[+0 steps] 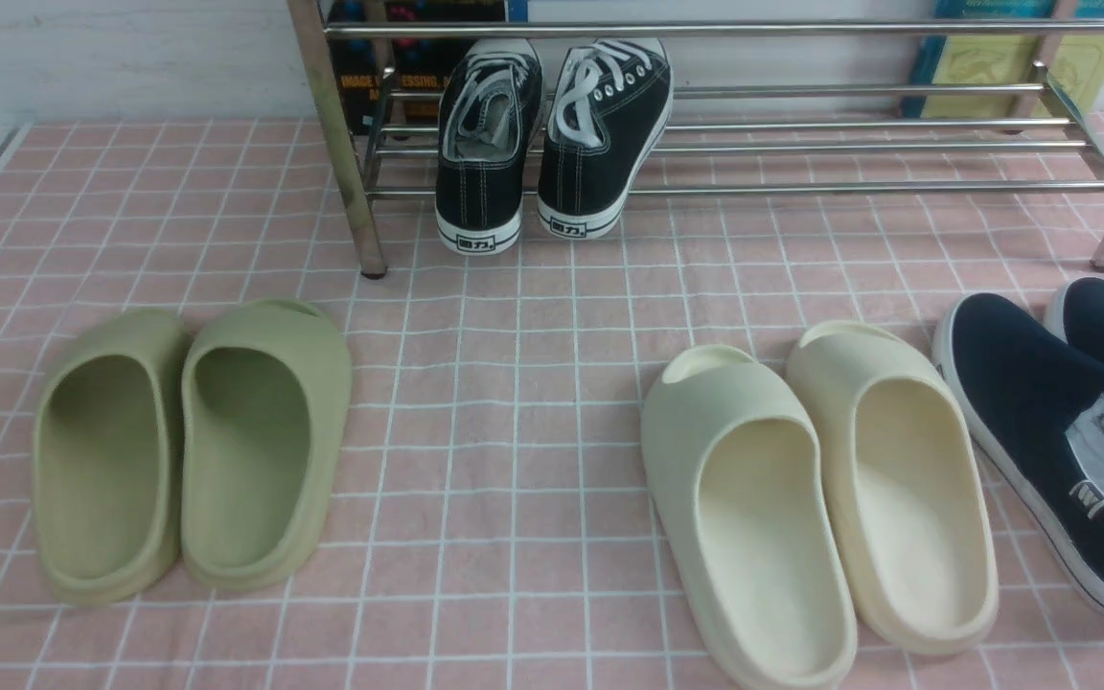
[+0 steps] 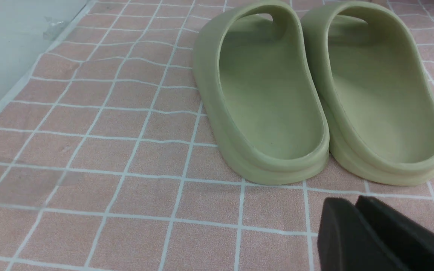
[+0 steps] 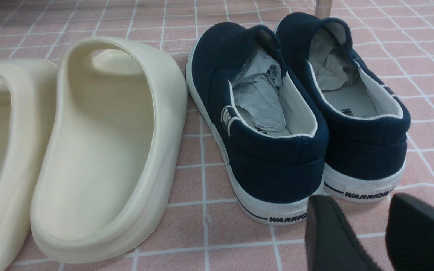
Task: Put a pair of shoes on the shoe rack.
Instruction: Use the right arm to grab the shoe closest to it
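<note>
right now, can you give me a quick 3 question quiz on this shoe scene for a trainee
1. True or false: the navy slip-on shoes sit on the shoe rack.
2. Which pair lies directly beside the navy slip-on shoes? A) green slides B) cream slides C) black sneakers
3. Fill the gap: in the right wrist view, the right gripper is behind the navy heels with its jaws ___.

Key: 1 false, they are on the tablecloth in front of it; 2 B; 3 open.
</note>
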